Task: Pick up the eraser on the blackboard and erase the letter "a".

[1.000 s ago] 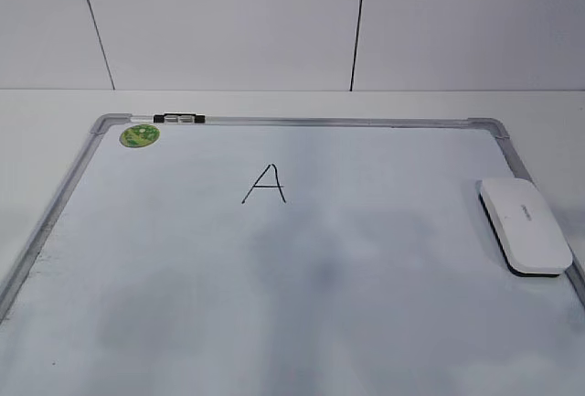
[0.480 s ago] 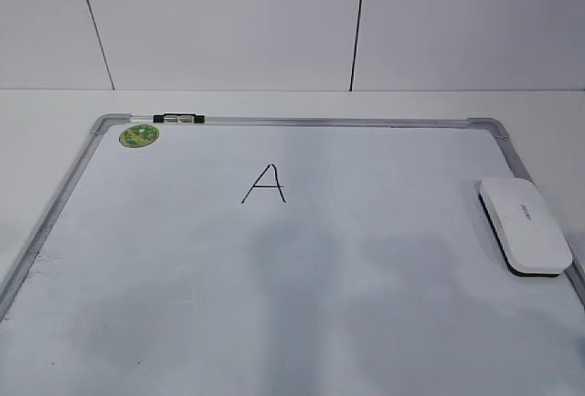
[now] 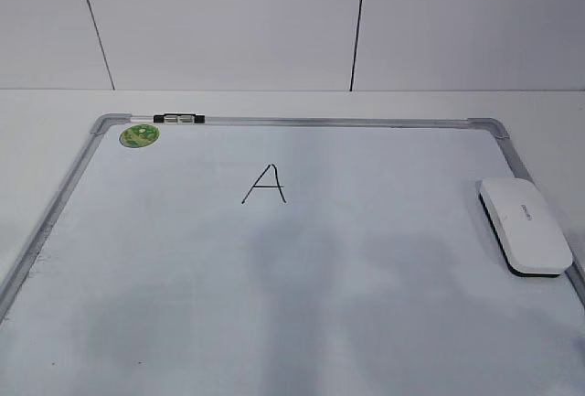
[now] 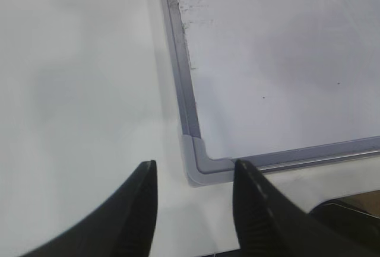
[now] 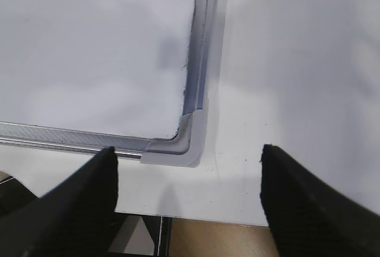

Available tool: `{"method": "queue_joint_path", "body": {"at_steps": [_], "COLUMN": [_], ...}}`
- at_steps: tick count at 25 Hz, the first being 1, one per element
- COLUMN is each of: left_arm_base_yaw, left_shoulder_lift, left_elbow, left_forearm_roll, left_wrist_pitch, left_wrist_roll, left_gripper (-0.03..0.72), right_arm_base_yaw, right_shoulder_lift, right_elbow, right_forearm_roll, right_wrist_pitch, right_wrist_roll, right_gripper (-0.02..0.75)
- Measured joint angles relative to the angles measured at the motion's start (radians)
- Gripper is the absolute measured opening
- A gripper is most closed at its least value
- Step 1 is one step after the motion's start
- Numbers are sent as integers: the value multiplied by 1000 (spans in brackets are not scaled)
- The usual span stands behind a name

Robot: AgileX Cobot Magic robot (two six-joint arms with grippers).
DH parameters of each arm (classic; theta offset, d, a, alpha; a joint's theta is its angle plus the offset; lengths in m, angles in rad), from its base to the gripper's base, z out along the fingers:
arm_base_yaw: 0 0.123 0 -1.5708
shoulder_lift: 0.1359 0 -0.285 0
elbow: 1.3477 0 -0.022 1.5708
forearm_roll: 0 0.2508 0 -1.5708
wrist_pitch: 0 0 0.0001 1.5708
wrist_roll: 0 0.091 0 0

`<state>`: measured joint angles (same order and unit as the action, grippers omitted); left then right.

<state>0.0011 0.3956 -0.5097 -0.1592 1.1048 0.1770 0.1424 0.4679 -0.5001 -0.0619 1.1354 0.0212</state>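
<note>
- At the silver-framed white board's right edge — white rounded plastic eraser, probably light, stiff, smooth; grasp across its long sides.
- Right gripper wide, empty; left gripper half-spread, empty.

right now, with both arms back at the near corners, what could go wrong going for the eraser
1. The eraser lies against the board's right frame edge, so a gripper finger coming down on that side may hit the frame.
2. The only letter visible is a capital "A"; no cursive one shows, so the target may be mistaken.
3. The marker on the top frame could be knocked by a wide wipe.
</note>
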Motion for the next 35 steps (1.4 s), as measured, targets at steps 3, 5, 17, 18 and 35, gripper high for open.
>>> {"method": "queue_joint_path", "body": {"at_steps": [3,5,17,18,35], "left_arm_base_yaw": [0,0,0,0,-2], "left_shoulder_lift": [0,0,0,0,-255], "left_elbow": [0,0,0,0,0], "left_forearm_roll": [0,-4,-15,-15,-15], "left_wrist_pitch": [0,0,0,0,-1], "left_wrist_roll": [0,0,0,0,0], "left_gripper": [318,318,290,288,274], "right_arm_base_yaw": [0,0,0,0,-151], "right_shoulder_lift": [0,0,0,0,-340], "right_elbow": [0,0,0,0,0], "right_forearm_roll": [0,0,0,0,-2], "right_wrist_pitch": [0,0,0,0,1], "right_wrist_roll": [0,0,0,0,0], "right_gripper": [593,593,593,593,593]}}
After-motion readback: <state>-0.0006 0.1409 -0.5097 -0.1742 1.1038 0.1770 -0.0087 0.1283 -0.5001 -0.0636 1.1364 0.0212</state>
